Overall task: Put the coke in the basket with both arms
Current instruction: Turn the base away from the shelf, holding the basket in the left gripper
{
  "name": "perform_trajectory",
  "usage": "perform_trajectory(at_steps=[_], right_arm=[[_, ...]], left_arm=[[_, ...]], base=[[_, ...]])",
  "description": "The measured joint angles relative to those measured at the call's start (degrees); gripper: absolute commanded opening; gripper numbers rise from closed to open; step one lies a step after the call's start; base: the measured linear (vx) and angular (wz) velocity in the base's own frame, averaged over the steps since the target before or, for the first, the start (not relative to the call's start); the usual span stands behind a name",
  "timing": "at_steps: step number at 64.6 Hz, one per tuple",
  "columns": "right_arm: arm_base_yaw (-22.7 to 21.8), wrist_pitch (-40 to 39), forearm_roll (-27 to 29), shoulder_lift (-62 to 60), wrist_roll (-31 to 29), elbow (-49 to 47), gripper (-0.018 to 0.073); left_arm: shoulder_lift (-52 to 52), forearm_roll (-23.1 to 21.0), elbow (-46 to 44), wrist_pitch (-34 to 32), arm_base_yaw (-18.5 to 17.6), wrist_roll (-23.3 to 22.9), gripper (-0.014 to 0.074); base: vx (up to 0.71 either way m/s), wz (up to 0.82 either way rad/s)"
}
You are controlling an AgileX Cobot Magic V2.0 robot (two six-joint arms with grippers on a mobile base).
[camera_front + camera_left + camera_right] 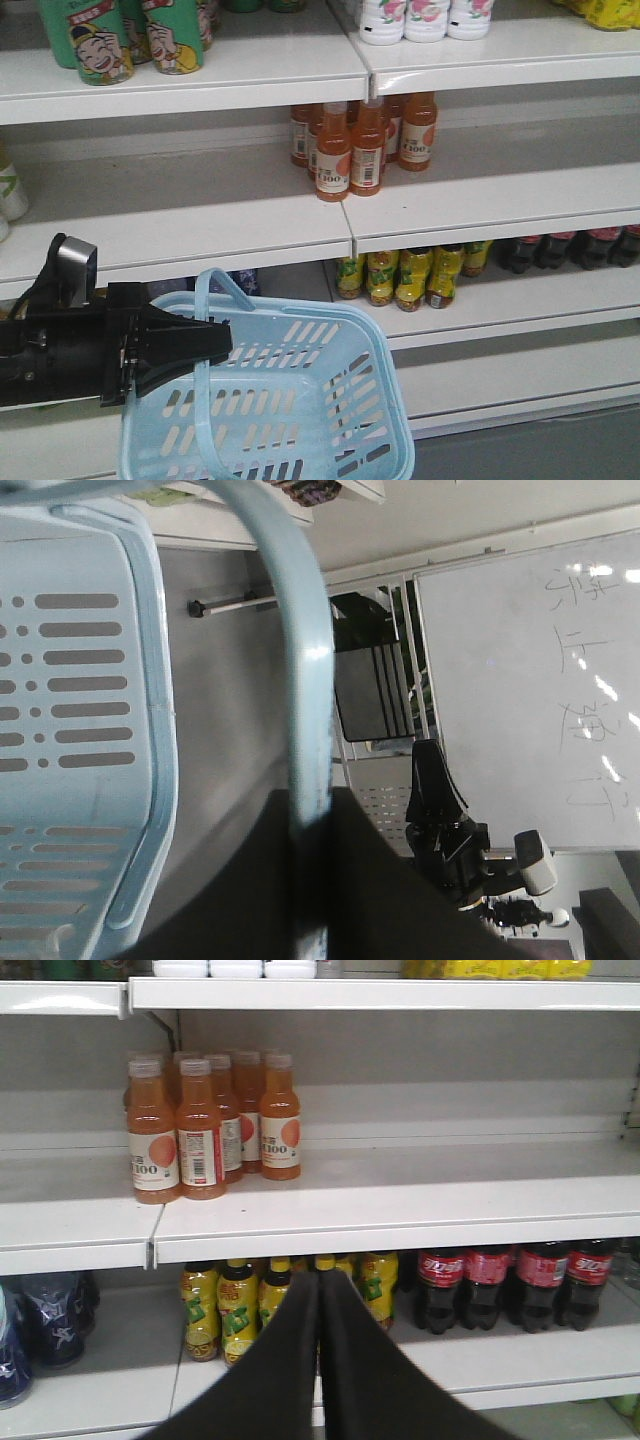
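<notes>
Two risks face us: the basket (385, 345), gripped by its handle (305, 680) in our left arm's (60, 360) jaws, may swing, and our right arm's (320, 1360) shut, empty jaws may topple the coke (500, 1280) on the lower shelf (560, 1360).

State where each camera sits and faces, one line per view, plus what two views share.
Front: above the basket, facing the shelves; left gripper shows.
Left wrist: behind the left gripper, looking along the basket handle toward a whiteboard; fingers show.
Right wrist: behind the shut right gripper, facing shelves and coke bottles.
Shared: front and right wrist both show the orange bottles.
</notes>
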Motion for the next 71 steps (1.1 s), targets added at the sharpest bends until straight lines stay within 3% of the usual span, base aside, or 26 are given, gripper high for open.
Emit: perform_trajectory(at_steps=[71], right_arm=[[0.00,0.00,0.00,0.00,0.00,0.00,-0.0010]], left_arm=[[0.00,0.00,0.00,0.00,0.00,0.00,-0.0006]], base=[[-0.06,-0.34]])
